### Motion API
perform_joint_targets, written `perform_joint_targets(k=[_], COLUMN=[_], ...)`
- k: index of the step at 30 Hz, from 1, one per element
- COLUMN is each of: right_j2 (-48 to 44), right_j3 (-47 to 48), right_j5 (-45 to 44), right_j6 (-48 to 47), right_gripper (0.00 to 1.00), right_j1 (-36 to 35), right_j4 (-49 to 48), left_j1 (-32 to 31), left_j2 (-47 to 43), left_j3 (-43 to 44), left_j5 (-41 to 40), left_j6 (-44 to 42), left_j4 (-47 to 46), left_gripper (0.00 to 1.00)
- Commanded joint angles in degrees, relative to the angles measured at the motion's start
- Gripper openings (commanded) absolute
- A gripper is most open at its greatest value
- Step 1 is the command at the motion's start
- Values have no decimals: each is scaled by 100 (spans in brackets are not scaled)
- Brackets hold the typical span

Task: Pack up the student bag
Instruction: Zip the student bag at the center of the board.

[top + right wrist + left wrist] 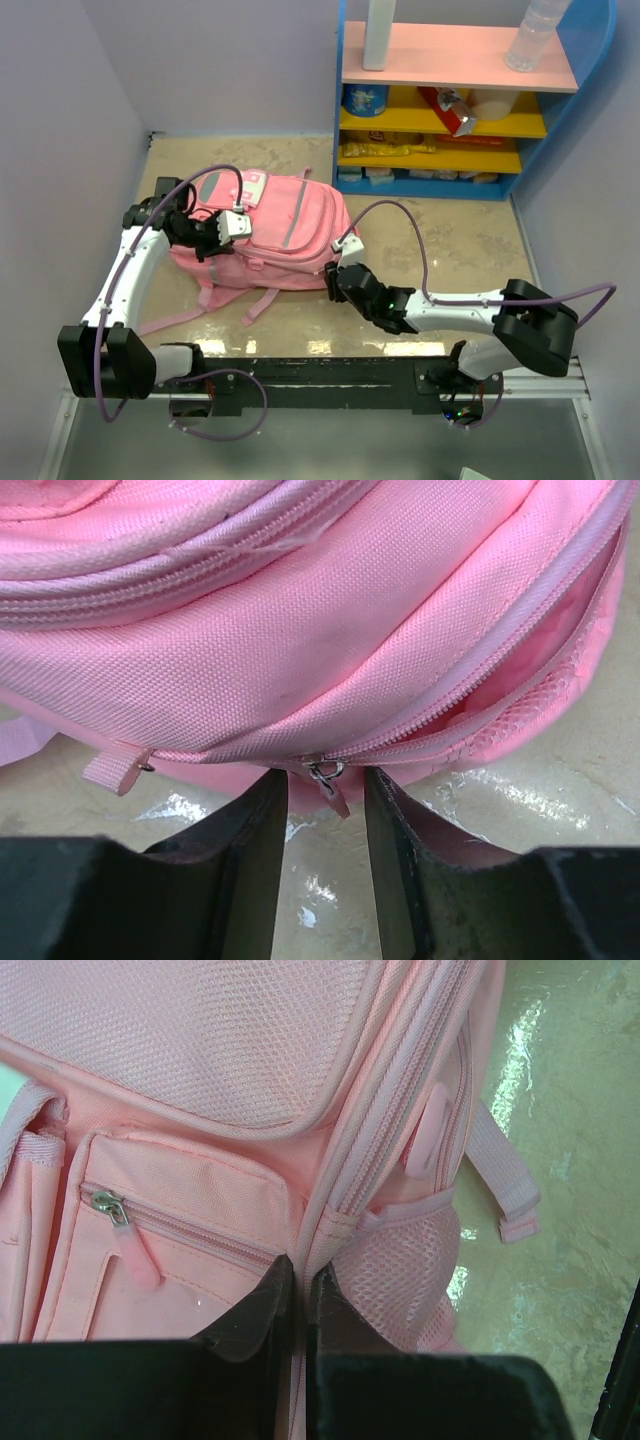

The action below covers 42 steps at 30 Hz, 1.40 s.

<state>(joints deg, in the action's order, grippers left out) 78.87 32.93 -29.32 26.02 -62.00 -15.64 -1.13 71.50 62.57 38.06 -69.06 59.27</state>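
We see the bag lying flat left of the desk's middle, its zip partly open and its contents hidden. Our left gripper is nearly closed, pinching a bag seam. Our right gripper stands parted around the zip pull.

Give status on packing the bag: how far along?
Done: nothing confirmable; the student bag hides its contents. In hand: left gripper pinches its seam; right gripper, open, straddles the zipper pull beside a partly open zipper. Left: grip the pull, then probably run the zipper.
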Motion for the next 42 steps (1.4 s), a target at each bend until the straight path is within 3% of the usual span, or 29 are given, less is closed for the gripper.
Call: perform_joint_targets(k=[1,5,8,9,12,20,30,33,36,37,40,42], right_j2=[224,322,234,191,-55,-268,1156,1359,1377,1368,1315,1263], right_j3=[328,399,399,399,355,231,1162,1364,1488,1497,1427,1296], right_j5=[-91,-48,-56,-56,127,972,1771,1816,1763,1763,1763,1789], right_j6=[-211,-194,-159,-133,-141,-71,96,79,44,35,35,113], right_gripper=[38,34,20,9,0,0,0,0,0,0,0,0], right_j1=[3,-5,3,3,-14,-434,-1209,-1210,-1209,-1209,-1210,-1209], right_j4=[-396,-431,-379,-283,-116,70,-202,-273,-229,-220,-212,-238], left_j1=[104,104,104,104,113,692,737,737,745,745,745,728], left_j2=[-110,-110,-137,-137,-154,38,838,918,743,664,242,-197], left_j3=[247,265,256,247,142,-315,0,264,467,563,625,512], left_j5=[219,175,123,114,0,-132,-361,-168,331,516,1219,1677], left_j6=[200,147,147,147,208,252,1606,1764,1257,567,-673,-1099], left_j4=[-55,15,15,6,-99,-669,-2604,-2508,-1597,-697,729,1068], left_gripper=[0,0,0,0,0,0,1,16,50,99,100,100])
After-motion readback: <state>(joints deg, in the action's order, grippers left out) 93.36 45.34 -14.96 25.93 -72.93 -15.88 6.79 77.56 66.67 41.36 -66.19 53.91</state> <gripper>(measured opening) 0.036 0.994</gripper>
